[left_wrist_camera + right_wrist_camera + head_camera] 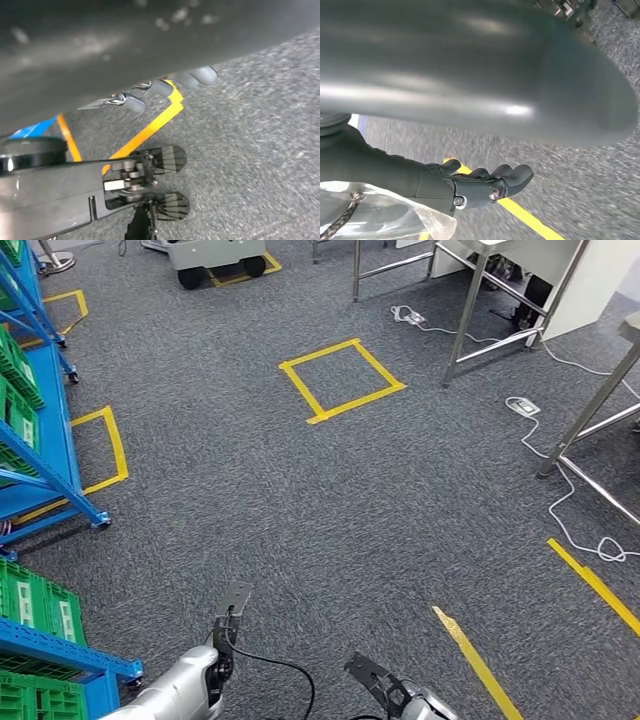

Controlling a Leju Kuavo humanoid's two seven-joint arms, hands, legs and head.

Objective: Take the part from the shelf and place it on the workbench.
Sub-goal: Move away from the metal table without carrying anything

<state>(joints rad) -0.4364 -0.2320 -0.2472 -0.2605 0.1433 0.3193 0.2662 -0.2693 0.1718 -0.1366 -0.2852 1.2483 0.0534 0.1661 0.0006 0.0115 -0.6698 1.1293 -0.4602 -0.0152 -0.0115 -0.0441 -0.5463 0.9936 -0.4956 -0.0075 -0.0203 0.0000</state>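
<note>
A blue shelf (pixel 45 455) with green bins is standing at the frame's left. Both hands, left (pixel 226 625) and right (pixel 375 677), are hanging spread and holding nothing. The part cannot be made out. Next: likely approaching the shelf.

No readable text, white labels on green bins (pixel 30 606) too small to read

The floor (pixel 226 490) is covered in rough, matt grey carpet, marked with smooth yellow tape (pixel 341 380). The shelf (pixel 45 460) is made of blue painted metal, holding green plastic crates (pixel 34 605). Bare, brushed metal is seen on the counter legs (pixel 468 310). White cables (pixel 562 505) look smooth.
</note>
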